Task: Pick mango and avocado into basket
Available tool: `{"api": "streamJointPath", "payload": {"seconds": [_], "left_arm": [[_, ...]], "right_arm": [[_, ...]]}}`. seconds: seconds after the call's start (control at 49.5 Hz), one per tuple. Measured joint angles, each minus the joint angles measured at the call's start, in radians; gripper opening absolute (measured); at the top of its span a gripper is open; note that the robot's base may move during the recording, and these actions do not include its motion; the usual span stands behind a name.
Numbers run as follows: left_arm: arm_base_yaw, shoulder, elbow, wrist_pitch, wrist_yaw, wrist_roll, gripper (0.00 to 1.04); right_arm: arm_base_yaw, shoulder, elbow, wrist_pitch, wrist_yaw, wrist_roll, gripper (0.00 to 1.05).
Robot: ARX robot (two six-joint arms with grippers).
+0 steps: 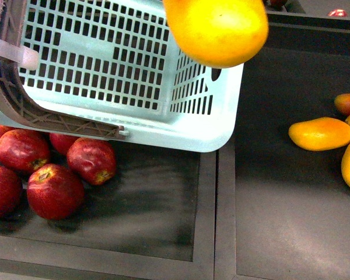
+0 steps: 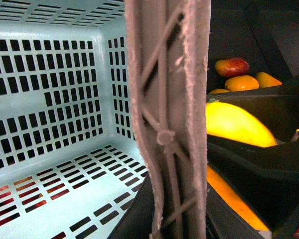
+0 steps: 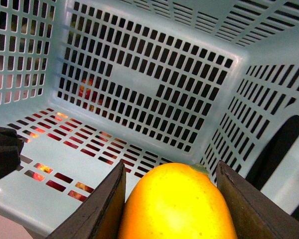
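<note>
One mango (image 3: 178, 211) is clamped in the right hand (image 3: 173, 196), over the open mouth of the basket (image 3: 154, 84); the left hand (image 2: 177, 224) grips its brown bar (image 2: 169, 99).

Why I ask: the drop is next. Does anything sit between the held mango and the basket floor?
Nothing visible does. The right claw holds the mango above the open basket, whose slotted floor is bare; the brown bar stands off to the side.
</note>
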Motion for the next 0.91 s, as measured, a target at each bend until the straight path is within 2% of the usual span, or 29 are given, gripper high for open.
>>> {"api": "streamJointPath", "payload": {"seconds": [0.324,0.425,0.647,0.91], "left_arm": [[0.000,0.000,0.000,0.000,0.000,0.000,0.08],[0.000,0.000,0.000,0.000,0.000,0.000,0.08],[0.000,0.000,0.000,0.000,0.002,0.000,0.08],[0.000,0.000,0.000,0.000,-0.004,-0.003,0.08]], "right_arm": [[0.018,0.111,0.058,0.087,0.056,0.045,0.49],[0.014,0.117,0.058,0.140,0.079,0.069,0.71],[-0.026,0.033,-0.037,0.277,0.142,0.077,0.99],[-0.168,-0.248,-0.265,0.386,0.233,0.045,0.97]]}}
